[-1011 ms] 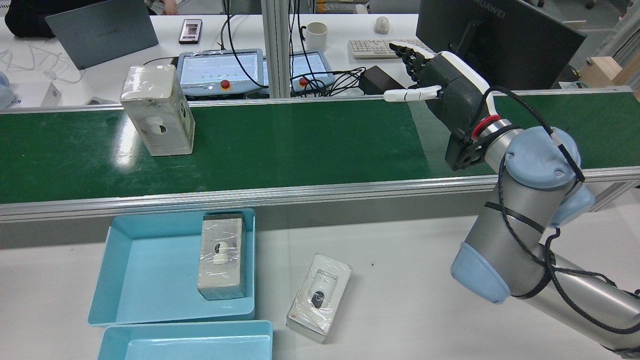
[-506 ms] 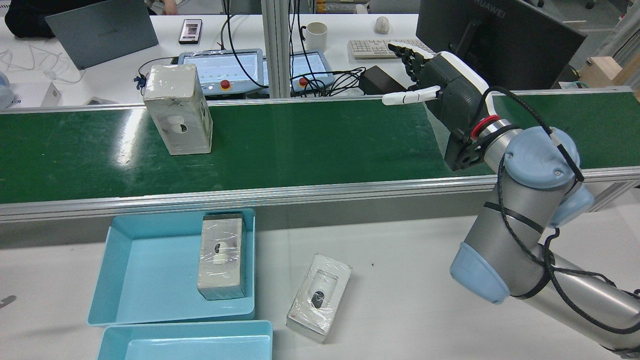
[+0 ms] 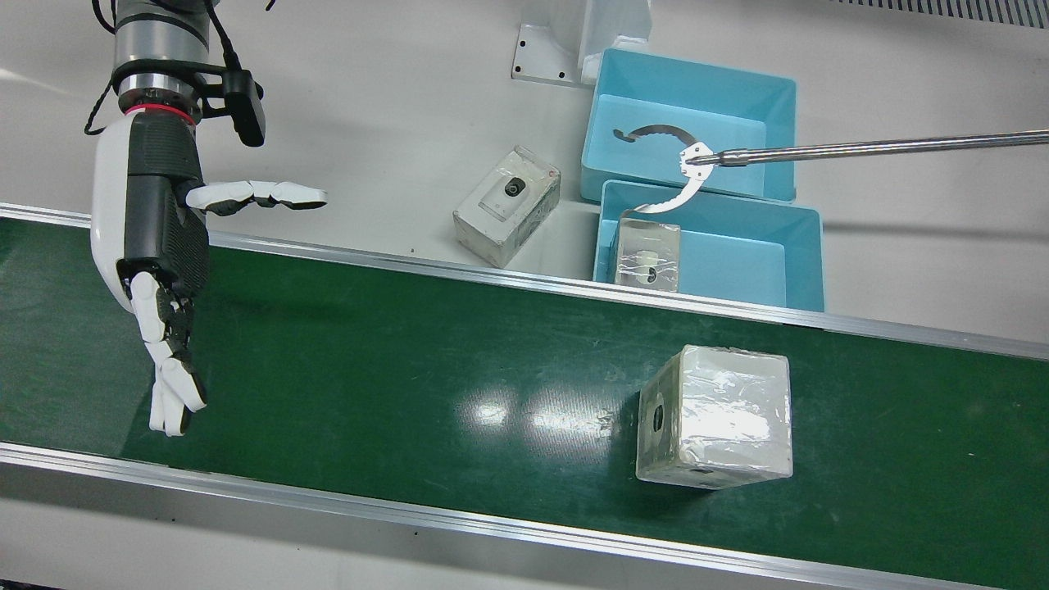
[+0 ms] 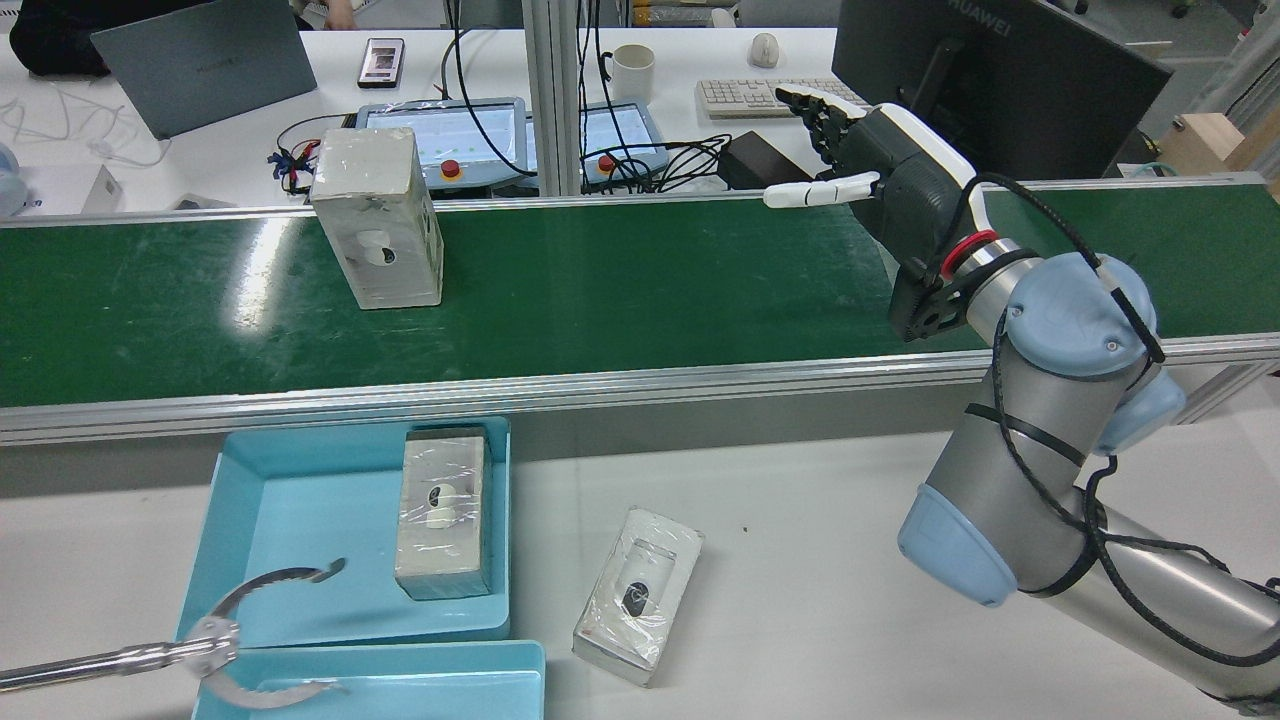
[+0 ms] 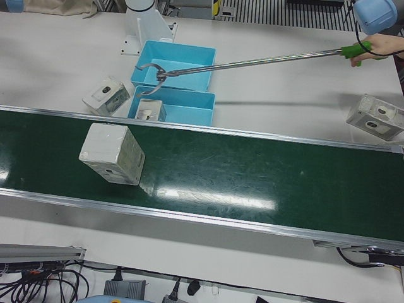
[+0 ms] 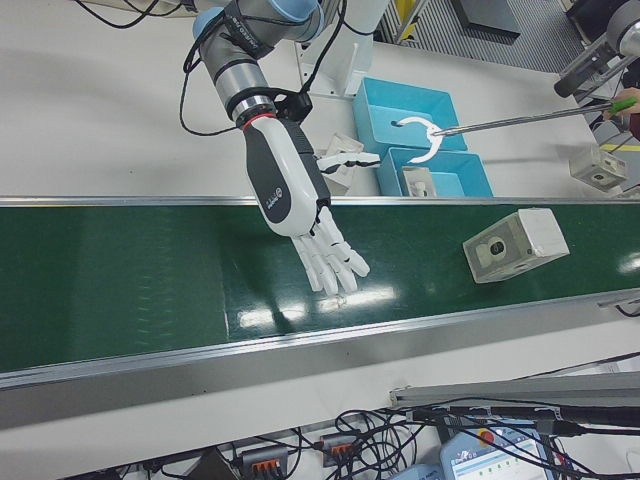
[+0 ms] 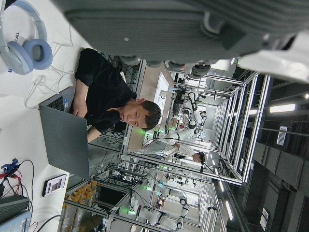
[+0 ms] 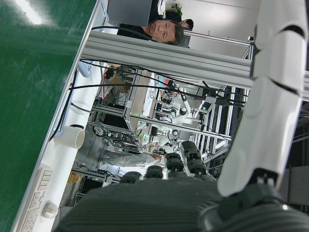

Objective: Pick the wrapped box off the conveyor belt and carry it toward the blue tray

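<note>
The wrapped box (image 4: 378, 232) stands upright on the green conveyor belt (image 4: 640, 290), left of centre in the rear view; it also shows in the front view (image 3: 721, 418), the left-front view (image 5: 112, 153) and the right-front view (image 6: 515, 243). My right hand (image 4: 880, 170) is open and empty, fingers spread, above the belt's right part, far from the box (image 3: 160, 238) (image 6: 295, 195). The blue tray (image 4: 290, 520) sits on the table below the belt. My left hand shows only as a dark palm (image 7: 145, 24) in its own view.
One wrapped box (image 4: 442, 510) lies in the blue tray, another (image 4: 640, 595) on the table beside it. A second blue tray (image 4: 400, 690) sits in front. A person's metal reacher claw (image 4: 215, 640) hangs over the trays. Another box (image 5: 375, 117) lies far off on the table.
The wrapped box has travelled to the right along the belt in the rear view. A metal reacher claw has come in over the trays. My right hand has barely moved.
</note>
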Controlling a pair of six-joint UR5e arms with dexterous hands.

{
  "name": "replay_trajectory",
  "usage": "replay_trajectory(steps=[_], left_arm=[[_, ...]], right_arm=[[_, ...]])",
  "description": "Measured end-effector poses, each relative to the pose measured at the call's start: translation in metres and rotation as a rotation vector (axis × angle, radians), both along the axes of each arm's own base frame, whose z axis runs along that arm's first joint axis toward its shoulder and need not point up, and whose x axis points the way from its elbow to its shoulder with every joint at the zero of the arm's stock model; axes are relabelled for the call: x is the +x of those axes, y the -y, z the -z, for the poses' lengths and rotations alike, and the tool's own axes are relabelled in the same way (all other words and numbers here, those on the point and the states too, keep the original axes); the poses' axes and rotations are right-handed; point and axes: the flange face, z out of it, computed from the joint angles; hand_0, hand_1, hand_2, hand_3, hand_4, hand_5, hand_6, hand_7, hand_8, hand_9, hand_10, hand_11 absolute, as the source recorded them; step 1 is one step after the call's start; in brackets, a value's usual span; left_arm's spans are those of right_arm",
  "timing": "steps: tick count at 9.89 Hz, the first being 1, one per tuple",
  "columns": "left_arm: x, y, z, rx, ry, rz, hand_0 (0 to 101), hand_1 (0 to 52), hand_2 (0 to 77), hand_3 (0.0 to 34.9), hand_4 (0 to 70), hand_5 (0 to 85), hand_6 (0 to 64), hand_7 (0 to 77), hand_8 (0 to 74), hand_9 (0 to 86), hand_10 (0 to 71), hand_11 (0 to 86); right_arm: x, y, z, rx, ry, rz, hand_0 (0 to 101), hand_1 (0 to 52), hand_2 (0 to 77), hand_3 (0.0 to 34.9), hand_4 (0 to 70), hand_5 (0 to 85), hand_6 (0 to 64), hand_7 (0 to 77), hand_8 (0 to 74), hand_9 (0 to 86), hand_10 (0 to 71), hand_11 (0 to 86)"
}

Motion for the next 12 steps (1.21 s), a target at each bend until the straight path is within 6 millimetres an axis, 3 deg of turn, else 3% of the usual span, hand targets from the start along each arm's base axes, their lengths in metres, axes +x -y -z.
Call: replay_trajectory(steps=[6,12], left_arm=[[0.000,0.000,0.000,0.000,0.000,0.000,0,0.0,0.5,0.0,0.0,1.1,0.0,0.0,0.0,0.0,0.0,0.0],[0.000,0.000,0.000,0.000,0.000,0.000,0,0.0,0.5,0.0,0.0,1.1,0.0,0.0,0.0,0.0,0.5,0.0]], right_arm=[[-0.002,0.001,-0.003,-0.006,-0.003,0.002,43,10.9,12.5,0.0,3.8,12.5,0.0,0.5,1.6,1.6,0.5,1.6],[-0.018,0.020,-0.032,-0.020,0.008,0.008,42,9.3,13.1,0.0,3.8,12.5,0.0,0.5,1.1,1.6,0.5,1.6]])
